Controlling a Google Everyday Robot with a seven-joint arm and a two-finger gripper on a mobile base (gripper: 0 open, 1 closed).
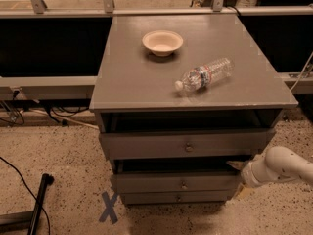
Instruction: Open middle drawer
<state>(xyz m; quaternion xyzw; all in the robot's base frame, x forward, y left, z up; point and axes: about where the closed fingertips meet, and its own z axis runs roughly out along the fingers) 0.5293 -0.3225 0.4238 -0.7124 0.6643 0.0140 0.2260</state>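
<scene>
Matt wood middle drawer (156,182), plastic claw (234,165) beside

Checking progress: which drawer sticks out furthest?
The top drawer, tallest front, under the tabletop; the middle drawer and bottom drawer sit further back. The tool is below the top drawer's right end.
</scene>
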